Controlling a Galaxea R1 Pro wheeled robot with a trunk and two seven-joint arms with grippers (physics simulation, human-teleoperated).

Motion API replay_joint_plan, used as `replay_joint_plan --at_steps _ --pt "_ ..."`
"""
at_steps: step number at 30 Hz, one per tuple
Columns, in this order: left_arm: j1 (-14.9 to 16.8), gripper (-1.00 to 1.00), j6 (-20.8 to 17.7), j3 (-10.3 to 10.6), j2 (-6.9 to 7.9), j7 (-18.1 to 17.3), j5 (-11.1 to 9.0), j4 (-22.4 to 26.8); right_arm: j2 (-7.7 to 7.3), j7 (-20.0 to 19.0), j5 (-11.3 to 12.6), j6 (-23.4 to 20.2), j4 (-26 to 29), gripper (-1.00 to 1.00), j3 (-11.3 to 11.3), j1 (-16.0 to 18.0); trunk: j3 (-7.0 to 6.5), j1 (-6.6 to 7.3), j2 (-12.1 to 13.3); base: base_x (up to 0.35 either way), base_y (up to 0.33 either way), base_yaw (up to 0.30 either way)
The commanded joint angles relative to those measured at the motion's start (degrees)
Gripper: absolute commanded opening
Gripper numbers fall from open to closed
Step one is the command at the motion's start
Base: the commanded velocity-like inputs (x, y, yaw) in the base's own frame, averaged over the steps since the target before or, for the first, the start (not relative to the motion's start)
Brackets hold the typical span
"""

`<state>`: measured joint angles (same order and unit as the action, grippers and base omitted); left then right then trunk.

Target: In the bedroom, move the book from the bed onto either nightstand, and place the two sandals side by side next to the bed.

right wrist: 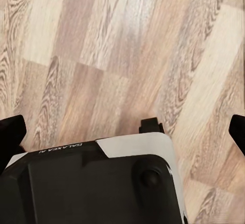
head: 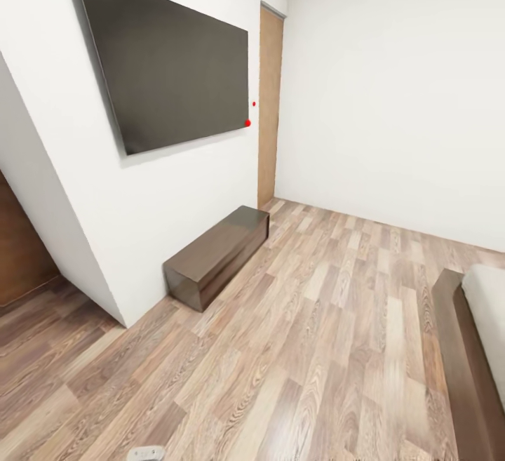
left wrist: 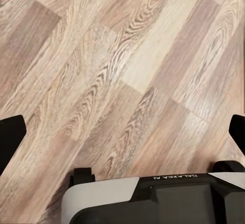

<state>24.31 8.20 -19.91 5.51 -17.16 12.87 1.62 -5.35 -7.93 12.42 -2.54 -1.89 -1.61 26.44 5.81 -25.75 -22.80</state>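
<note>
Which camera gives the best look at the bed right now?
The head view: the bed shows at its right edge, a dark wooden frame with off-white mattress on top. Both wrist views look down at the wood-plank floor and the robot's base.

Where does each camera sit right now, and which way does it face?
Head view: on the robot's head, facing a white wall with a dark screen, a low dark bench and the bed corner.
Left wrist view: by the left gripper, looking down; robot's base below.
Right wrist view: by the right gripper, likewise.
Shared: the wood-plank floor.
</note>
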Motion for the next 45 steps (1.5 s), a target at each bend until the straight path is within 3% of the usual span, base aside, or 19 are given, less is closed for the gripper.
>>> replay_joint_plan --at_steps 1,23,33,45 --pt "0.0 1.0 0.2 -0.5 0.02 -0.2 0.6 0.0 -0.01 -0.2 0.4 -0.1 -0.1 1.0 -0.1 0.1 0.12 -0.03 -0.1 0.0 0.0 -0.3" --pt "0.0 1.0 0.2 -0.5 0.02 -0.2 0.6 -0.1 -0.01 -0.2 0.4 -0.1 -0.1 1.0 -0.1 0.1 -0.09 -0.03 -0.1 0.0 0.0 -0.297" --pt "0.0 1.0 0.2 -0.5 0.02 -0.2 0.6 -0.1 0.03 -0.2 0.4 -0.1 -0.2 1.0 -0.1 0.1 -0.14 -0.03 -0.1 0.0 0.0 -0.093" --pt "0.0 1.0 0.2 -0.5 0.02 -0.2 0.6 -0.1 0.08 -0.2 0.4 0.0 -0.2 1.0 -0.1 0.1 -0.17 -0.03 -0.1 0.0 0.0 -0.273"
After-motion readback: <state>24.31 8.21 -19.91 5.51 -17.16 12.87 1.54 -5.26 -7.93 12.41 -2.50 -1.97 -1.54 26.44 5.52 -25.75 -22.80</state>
